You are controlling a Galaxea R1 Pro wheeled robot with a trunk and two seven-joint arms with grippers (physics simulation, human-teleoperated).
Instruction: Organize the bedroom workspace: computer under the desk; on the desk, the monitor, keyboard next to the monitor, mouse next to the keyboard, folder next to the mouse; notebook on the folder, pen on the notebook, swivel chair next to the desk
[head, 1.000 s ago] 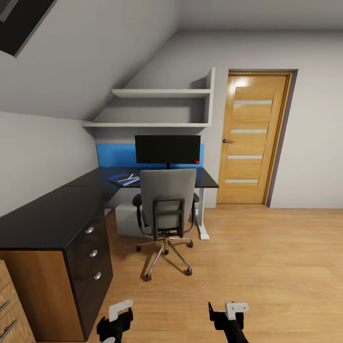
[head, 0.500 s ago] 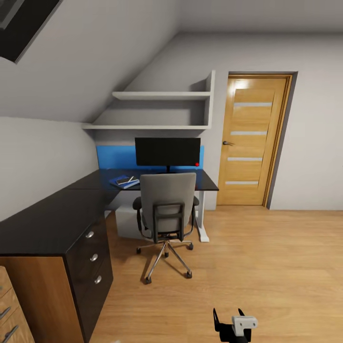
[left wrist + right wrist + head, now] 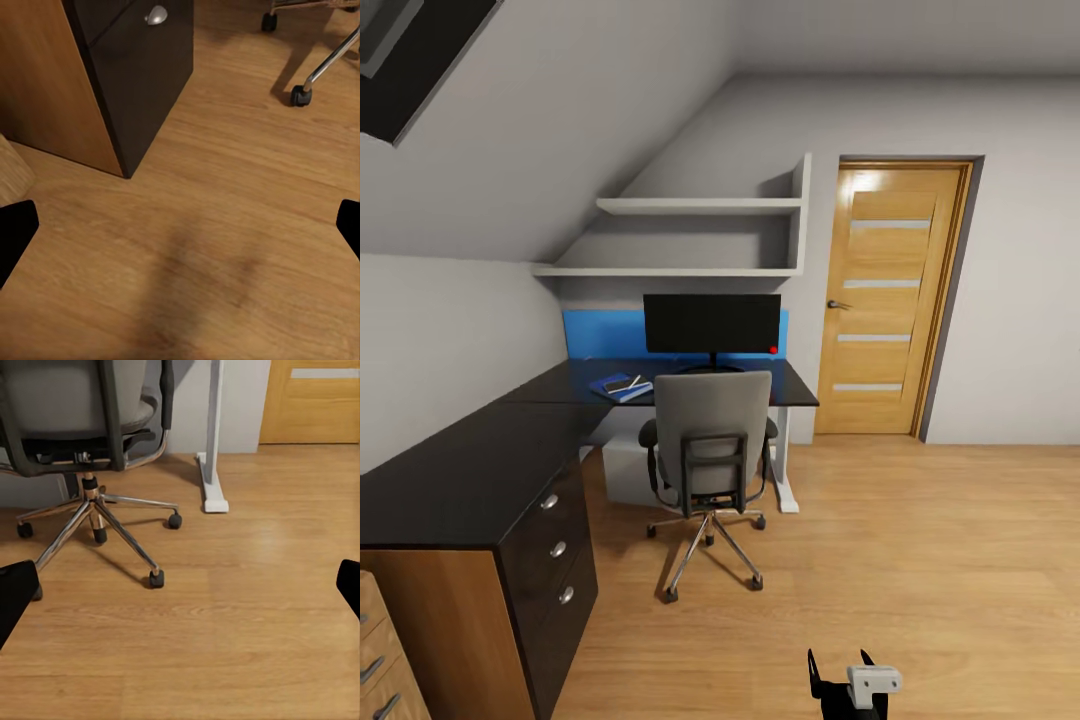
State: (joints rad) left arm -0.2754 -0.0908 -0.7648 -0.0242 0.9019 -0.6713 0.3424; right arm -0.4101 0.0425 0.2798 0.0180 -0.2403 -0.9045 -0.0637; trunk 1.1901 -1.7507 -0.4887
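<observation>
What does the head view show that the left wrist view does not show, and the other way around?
The head view alone shows the monitor standing on the desk, the blue notebook with a pen on it, the wall shelves, the wooden door, the chair's grey backrest and the right tool. The left wrist view alone shows the left tool, open, its dark fingertips at both edges of the picture above bare floor. Both share the swivel chair (only legs and castors in the wrist view), the dark drawer cabinet with its knobs, and the wooden floor.
</observation>
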